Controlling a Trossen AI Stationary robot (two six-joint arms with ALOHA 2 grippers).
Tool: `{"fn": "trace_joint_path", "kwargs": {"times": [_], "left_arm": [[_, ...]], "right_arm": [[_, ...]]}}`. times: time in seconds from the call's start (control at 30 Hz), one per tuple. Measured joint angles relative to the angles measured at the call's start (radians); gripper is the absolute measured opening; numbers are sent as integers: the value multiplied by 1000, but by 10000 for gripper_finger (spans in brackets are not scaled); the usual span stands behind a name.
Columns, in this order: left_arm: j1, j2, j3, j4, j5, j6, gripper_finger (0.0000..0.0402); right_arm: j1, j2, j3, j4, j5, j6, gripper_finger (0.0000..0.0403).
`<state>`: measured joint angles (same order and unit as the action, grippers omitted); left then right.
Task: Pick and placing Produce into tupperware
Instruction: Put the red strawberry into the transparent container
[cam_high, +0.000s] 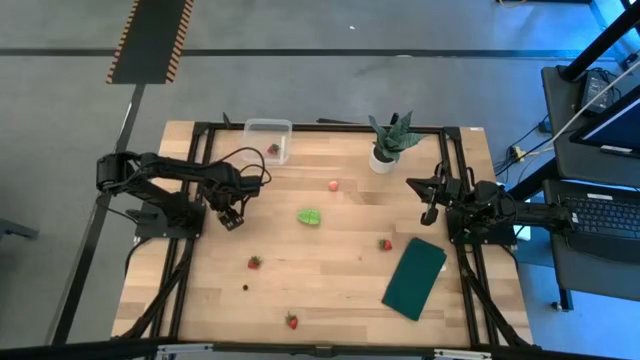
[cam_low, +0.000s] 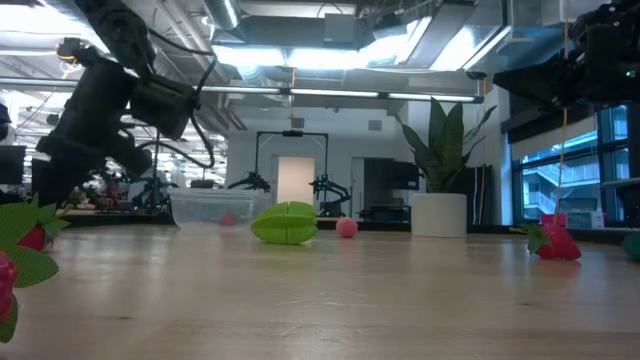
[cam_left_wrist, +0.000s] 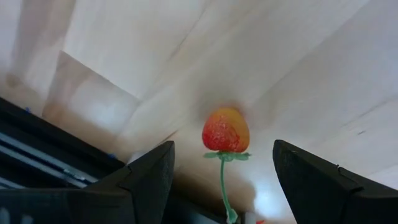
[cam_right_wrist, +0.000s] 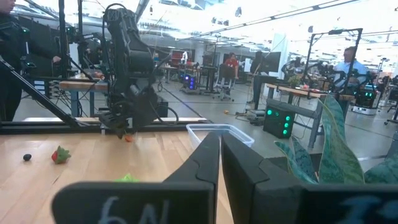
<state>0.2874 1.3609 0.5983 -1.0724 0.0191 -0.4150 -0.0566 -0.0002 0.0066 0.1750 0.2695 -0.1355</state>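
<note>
From above, the left gripper hangs over the left part of the pale wooden table, just short of the small clear plastic rectangular tub that sits at the far edge with one tiny red strawberry inside it. The bright green lumpy piece lies near the table's middle, the small pinkish round fruit a little beyond it, and three more red strawberries lie apart: one near the left gripper, one at the near edge, one beside the flat dark green rectangle. The right gripper waits at the right side, next to the spiky green plant in a white pot. At table height, the green lumpy piece sits in front of the tub, the pink fruit just to its side, and a strawberry farther right. The left wrist view shows that gripper's fingers spread wide apart, holding nothing, with a red-orange strawberry on a thin green stem seen between them against the wood. The right wrist view shows its two fingers pressed together on nothing, the tub beyond them.
</note>
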Motion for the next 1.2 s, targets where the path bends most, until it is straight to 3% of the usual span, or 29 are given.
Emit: {"fn": "trace_joint_path", "kwargs": {"times": [0.4, 1.2], "left_arm": [[2, 10, -9, 96, -8, -2, 263], [2, 85, -6, 57, 18, -24, 263]], "right_arm": [[0, 0, 0, 0, 0, 0, 22], [0, 0, 0, -1, 0, 48, 22]]}}
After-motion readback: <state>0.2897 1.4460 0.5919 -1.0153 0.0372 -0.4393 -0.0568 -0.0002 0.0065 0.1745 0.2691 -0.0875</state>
